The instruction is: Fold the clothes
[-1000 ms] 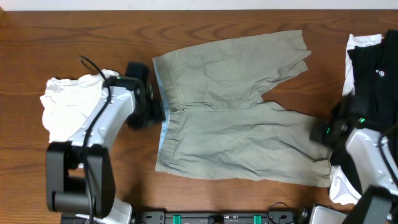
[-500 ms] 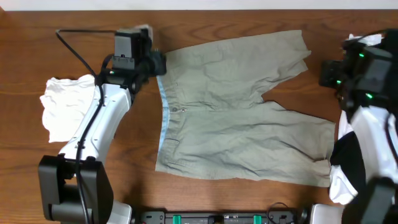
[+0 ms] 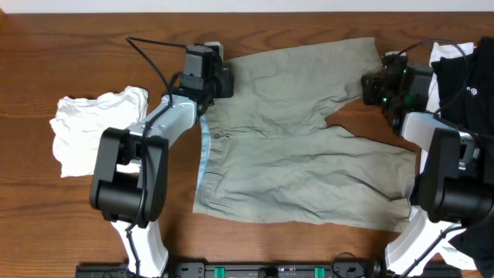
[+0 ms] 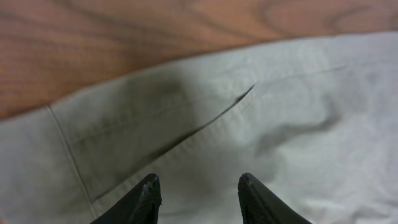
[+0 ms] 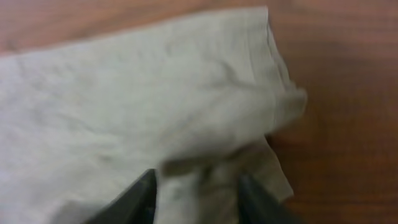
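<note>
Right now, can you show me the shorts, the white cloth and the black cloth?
shorts (image 3: 293, 162): overhead view, middle of the front.
white cloth (image 3: 81, 135): overhead view, its crumpled middle.
black cloth (image 3: 475, 100): overhead view, its upper part.

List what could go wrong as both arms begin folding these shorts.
The left gripper, open over the shorts near a pocket slit, may pinch only the top layer. The right gripper straddles a bunched leg hem, so the fold could come out crooked. The right arm lies close to the black garment and might drag it.
</note>
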